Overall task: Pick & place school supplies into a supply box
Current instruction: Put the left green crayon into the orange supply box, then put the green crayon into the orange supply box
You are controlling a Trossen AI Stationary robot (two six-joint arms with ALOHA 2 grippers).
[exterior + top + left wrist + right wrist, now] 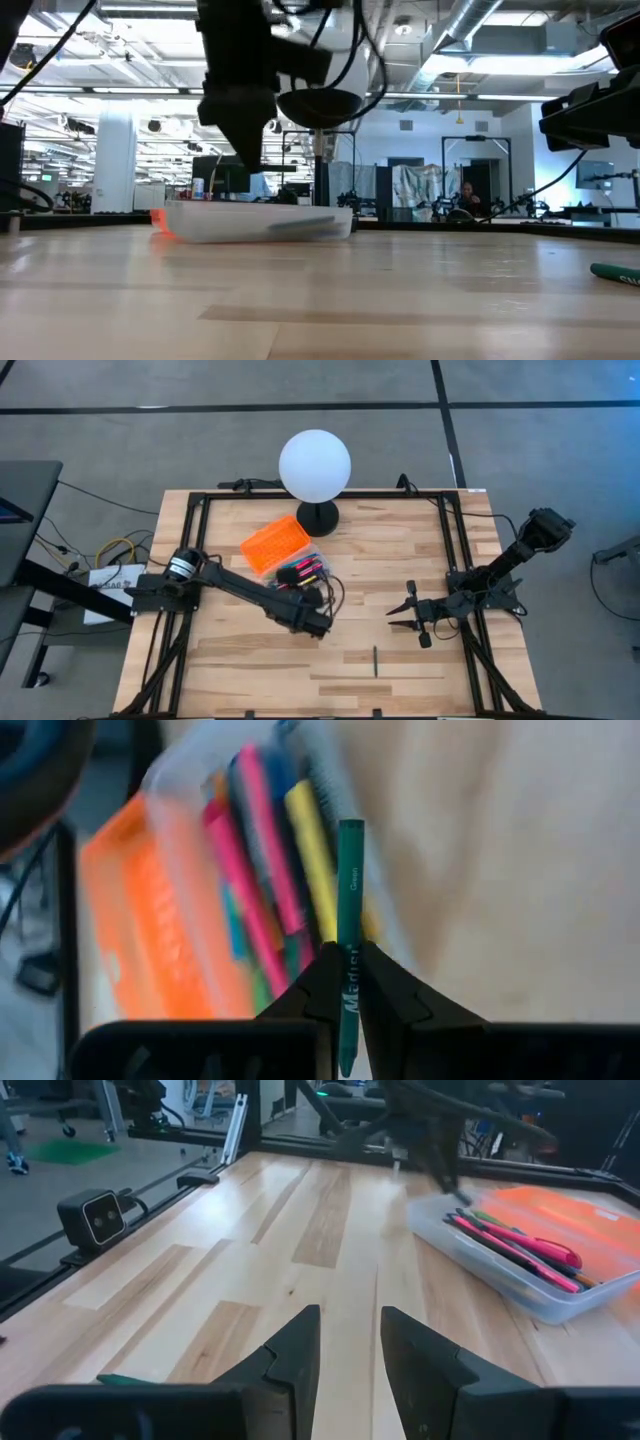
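Note:
The supply box's clear body (pixel 306 572) sits mid-table with pink, yellow and green pens inside, and its orange ribbed lid (pixel 274 545) lies open beside it. My left gripper (pixel 350 982) hovers over the box's near edge, shut on a teal-green marker (pixel 350 890). My right gripper (pixel 350 1342) is open and low over the table, to the right of the box. One dark green pen (pixel 376 660) lies flat on the table near the front edge; it shows again as the green pen (pixel 125 1378) and the green pen (pixel 615 272). My left gripper pinches the green marker between its two fingertips (pixel 325 982), near the marker's printed rear part (pixel 351 992). The fingers point down over the box. The marker is lifted clear, and its long front part (pixel 351 860) sticks out past the fingertips above the pens in the box (pixel 270 890).
A white globe lamp (pixel 315 465) on a black base (pixel 318 516) stands just behind the box. A black frame rail (pixel 300 493) runs around the tabletop. Bare wood lies between the two grippers and along the near edge (pixel 250 670).

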